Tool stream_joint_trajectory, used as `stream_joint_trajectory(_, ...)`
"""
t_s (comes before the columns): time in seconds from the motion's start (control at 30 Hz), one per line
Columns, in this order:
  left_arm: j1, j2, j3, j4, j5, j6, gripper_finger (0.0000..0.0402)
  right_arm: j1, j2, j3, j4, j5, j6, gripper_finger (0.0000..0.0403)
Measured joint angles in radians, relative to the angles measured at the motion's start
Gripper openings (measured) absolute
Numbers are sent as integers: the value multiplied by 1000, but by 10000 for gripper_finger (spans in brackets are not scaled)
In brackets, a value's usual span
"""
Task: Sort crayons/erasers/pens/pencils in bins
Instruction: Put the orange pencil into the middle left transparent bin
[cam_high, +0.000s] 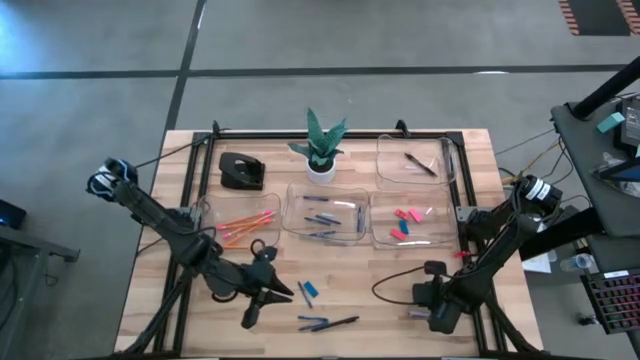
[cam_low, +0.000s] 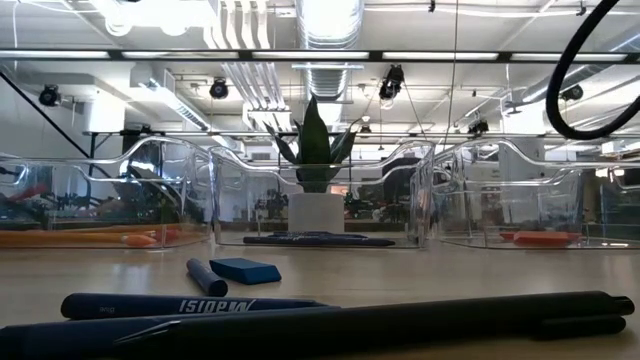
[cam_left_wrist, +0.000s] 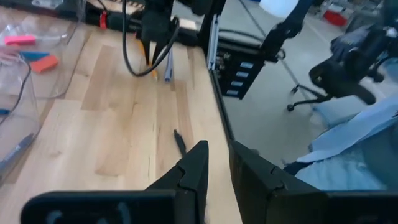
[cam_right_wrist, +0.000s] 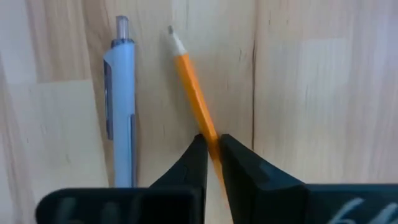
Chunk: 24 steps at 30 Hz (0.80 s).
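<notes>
Pencil (cam_right_wrist: 194, 102) first: one orange stick lies flat on the table (cam_high: 380, 300) near the front edge on the right side, pinched low on its shaft between the fingers of our right gripper (cam_right_wrist: 212, 152), which are closed on it. Just beside it, parallel, lies a light blue pen (cam_right_wrist: 119, 106).

Risk, as we judge it, starts with that grip. We hold the pencil off its middle, so on lifting the long free end may swing down, twist between the fingers or slip out. The pen sits so close that a sideways drag could knock it toward the table's edge.

The pencils' bin (cam_high: 235, 225) is on the left half of the table (well apart from our right gripper), with orange sticks already in it. Carrying there means crossing over the middle bin (cam_high: 322, 215) and past the left arm; a clipped bin wall could jolt the pencil loose.

Our left gripper (cam_left_wrist: 217, 171) hovers above the front left of the table with a narrow gap between its fingers, holding nothing. Four dark pens (cam_high: 328, 322) and a blue eraser (cam_high: 312, 290) lie near it, unsorted.
</notes>
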Motion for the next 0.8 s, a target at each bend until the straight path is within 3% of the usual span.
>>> stream_joint_trajectory(0.2,2,63,1,4,0,0,50,0,1,9,-3,37,-22,20)
stream_joint_trajectory(0.6,36,122,5,96,-1,1,50,-3,3,93,-9,214,-67,19)
stream_joint_trajectory(0.8,42,131,5,112,-22,31,50,-2,2,184,-25,383,-164,19)
